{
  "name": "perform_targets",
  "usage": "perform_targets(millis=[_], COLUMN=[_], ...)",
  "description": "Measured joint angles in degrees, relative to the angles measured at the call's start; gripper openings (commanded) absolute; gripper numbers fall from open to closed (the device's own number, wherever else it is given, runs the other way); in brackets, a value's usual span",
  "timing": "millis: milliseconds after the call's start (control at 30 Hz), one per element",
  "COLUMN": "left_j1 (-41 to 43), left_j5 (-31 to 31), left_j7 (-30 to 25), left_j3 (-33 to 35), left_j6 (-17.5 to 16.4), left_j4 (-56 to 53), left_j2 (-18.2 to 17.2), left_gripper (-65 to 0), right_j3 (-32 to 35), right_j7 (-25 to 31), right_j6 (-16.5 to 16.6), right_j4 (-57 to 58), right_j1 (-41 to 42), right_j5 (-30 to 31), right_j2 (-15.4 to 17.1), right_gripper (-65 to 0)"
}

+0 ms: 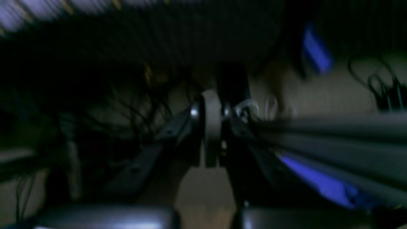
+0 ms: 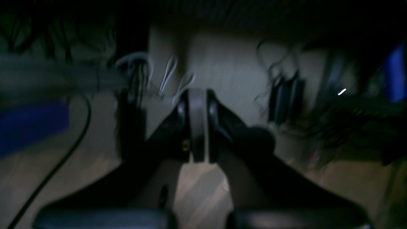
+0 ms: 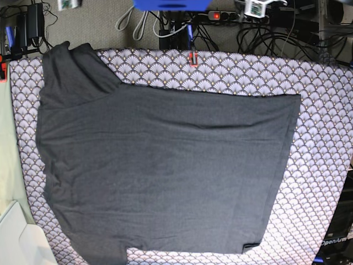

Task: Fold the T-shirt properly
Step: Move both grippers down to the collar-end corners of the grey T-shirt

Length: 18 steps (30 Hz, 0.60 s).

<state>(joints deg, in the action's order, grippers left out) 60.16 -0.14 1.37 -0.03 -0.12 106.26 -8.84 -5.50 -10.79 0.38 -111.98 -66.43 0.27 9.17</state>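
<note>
The T-shirt (image 3: 165,165) lies spread flat on the fan-patterned tablecloth (image 3: 325,110), plain dark grey side up. One sleeve points to the far left corner and the hem runs along the right. Only the tips of both grippers show in the base view, at its top edge. In the dark, blurred left wrist view, my left gripper (image 1: 210,127) is shut with its pads pressed together and nothing between them. The right wrist view shows my right gripper (image 2: 197,124) likewise shut and empty. Both wrist views look at floor and cables, and I cannot make out the shirt in them.
Cables, a power strip (image 3: 220,15) and a blue block (image 3: 171,4) sit behind the table's far edge. A small red tag (image 3: 193,58) marks the far edge's middle. A white box (image 3: 16,237) stands at the near left corner.
</note>
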Motion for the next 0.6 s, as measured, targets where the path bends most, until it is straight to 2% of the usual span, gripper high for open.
perform_targets(millis=[100,233,300,333,433,467,567,600], left_j1=[0.59,-0.52,-0.76,-1.05,-1.22,-1.62,-3.56,-4.22], left_j5=[0.07,0.11,0.26,0.26,0.26,0.26,0.22,0.22], left_j7=[0.13,0.55,0.09,0.11,1.81,3.39,7.58,8.68], left_j3=[0.15,-0.11,-0.13,-0.02,0.04,0.04,0.04,0.02], left_j6=[-0.20,-0.02,-0.15,-0.13,-0.09,-0.09,-0.22,-0.22], left_j4=[3.56,4.52,5.05,5.11,5.11,5.14,5.14,5.14], left_j2=[0.09,-0.07,0.02,0.07,0.09,0.09,0.02,-0.02], left_gripper=[-64.5,-64.5,-64.5,-64.5,-64.1,-62.8,-52.2,-47.8], right_j3=[-1.95,-3.78,-5.16,-6.38,-10.27,-12.15,-16.79,-17.94], right_j7=[0.02,-4.44,-6.25,-8.22,-11.82,-12.46,-14.84,-15.96], right_j6=[0.28,0.52,4.55,6.51,14.01,17.64,24.90,26.03], right_j4=[-0.87,-0.35,-0.83,-0.66,-0.52,-0.74,-1.57,-1.57], right_j1=[0.79,8.94,11.21,12.20,14.78,16.13,20.02,21.27], right_j5=[0.07,0.04,0.04,0.04,0.00,0.02,-0.04,-0.11], right_j2=[0.26,4.00,5.25,4.87,1.31,-0.17,-3.15,-3.89], right_gripper=[-63.6,-57.8,-55.2,-54.0,-51.5,-51.1,-50.5,-50.2])
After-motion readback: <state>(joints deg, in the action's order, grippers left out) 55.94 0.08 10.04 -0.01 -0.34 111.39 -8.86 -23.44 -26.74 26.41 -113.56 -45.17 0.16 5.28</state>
